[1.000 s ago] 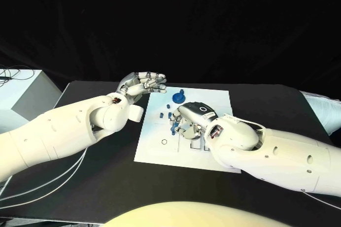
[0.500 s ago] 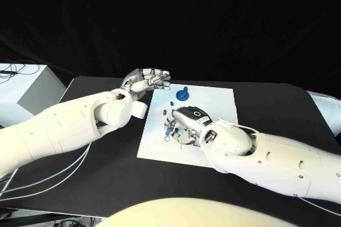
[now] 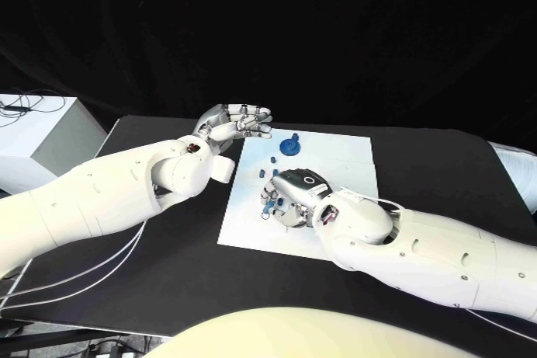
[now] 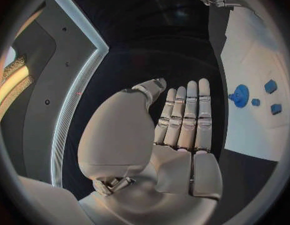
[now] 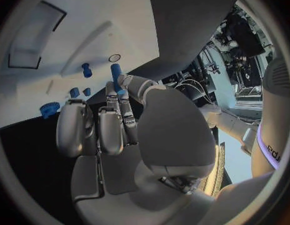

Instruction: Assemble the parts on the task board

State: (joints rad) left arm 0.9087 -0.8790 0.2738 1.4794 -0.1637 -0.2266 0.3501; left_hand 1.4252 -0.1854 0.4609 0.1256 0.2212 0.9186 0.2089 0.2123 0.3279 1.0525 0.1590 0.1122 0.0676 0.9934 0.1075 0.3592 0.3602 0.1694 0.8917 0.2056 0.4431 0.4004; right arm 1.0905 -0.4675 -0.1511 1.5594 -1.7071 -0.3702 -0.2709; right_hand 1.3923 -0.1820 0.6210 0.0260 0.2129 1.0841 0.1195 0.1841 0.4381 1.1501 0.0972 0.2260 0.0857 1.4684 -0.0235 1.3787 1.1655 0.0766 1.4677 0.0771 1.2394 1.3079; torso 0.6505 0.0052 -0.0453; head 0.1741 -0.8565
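1. Since a second ago, my right hand [image 3: 293, 189] has slid a little toward the near-left part of the task board [image 3: 341, 152], while my left hand [image 3: 237, 124] has stayed still near the board's far-left corner; the camera has shifted too.
2. My right fingers [image 5: 117, 96] pinch a blue peg [image 5: 115, 75] upright between thumb and fingertip, over the white board near a small drawn ring.
3. My left hand holds nothing; in the left wrist view its fingers [image 4: 185, 115] lie straight, side by side, above the black desk [image 3: 168, 249].
4. Other parts lie apart on the board: a blue gear-like wheel [image 3: 291, 147] at the far edge and small blue pieces [image 3: 270, 172] just beyond my right hand.
5. Risk, as I judge it: the peg is held only at its upper part, so a tilt on entry could jam it or flick it from the pinch.
6. Risk: my right palm hangs close over the loose pieces; a sideways sweep could scatter them.
7. Room: the board's right side and near edge are open; my left hand stands near the wheel, so the far-left corner is tight.
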